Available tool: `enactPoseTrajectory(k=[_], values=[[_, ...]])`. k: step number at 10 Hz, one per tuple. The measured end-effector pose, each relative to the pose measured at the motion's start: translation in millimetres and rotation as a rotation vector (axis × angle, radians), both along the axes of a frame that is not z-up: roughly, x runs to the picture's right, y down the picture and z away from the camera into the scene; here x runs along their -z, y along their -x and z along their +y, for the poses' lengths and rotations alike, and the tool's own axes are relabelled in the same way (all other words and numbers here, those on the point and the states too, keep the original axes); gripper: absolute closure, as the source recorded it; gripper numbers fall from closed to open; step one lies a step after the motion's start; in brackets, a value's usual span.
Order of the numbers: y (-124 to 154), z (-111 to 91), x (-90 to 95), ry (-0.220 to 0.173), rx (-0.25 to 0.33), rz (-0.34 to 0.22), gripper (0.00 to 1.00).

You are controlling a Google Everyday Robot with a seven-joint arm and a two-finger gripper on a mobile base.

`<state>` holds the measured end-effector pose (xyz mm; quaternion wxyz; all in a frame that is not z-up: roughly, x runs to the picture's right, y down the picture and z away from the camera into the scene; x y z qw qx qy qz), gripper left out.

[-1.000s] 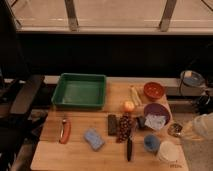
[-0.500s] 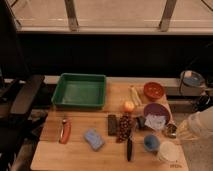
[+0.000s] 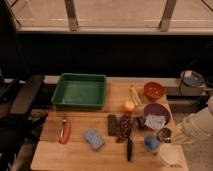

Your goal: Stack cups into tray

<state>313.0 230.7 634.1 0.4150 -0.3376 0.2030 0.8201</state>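
Observation:
The green tray (image 3: 80, 91) sits at the table's back left with nothing in it. Two cups stand at the front right corner, far from the tray. The blue cup (image 3: 150, 143) is upright, the white cup (image 3: 167, 155) is at the corner beside it, and the small dark cup (image 3: 163, 134) is held in the air just behind them. My gripper (image 3: 175, 136) reaches in from the right on a white arm (image 3: 200, 125). It holds the dark cup and hangs above the white one.
A red bowl (image 3: 153, 90) and a purple bowl (image 3: 156, 113) holding crumpled white paper stand behind the cups. Mid-table lie a banana (image 3: 135, 95), an orange fruit (image 3: 129, 106), grapes (image 3: 124, 128), a knife (image 3: 129, 148), a blue sponge (image 3: 93, 139) and a red tool (image 3: 65, 131).
The arm has shifted only slightly at the table's right edge. The dark cup has moved with it; the other cups and objects have not moved.

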Motion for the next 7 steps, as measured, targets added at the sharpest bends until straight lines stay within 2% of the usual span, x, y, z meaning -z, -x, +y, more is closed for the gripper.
enactPoseTrajectory(k=[4, 7], values=[[27, 8, 10.6, 0.028, 0.004, -0.069, 0.82], [39, 13, 6.3, 0.046, 0.007, -0.102, 0.82]])
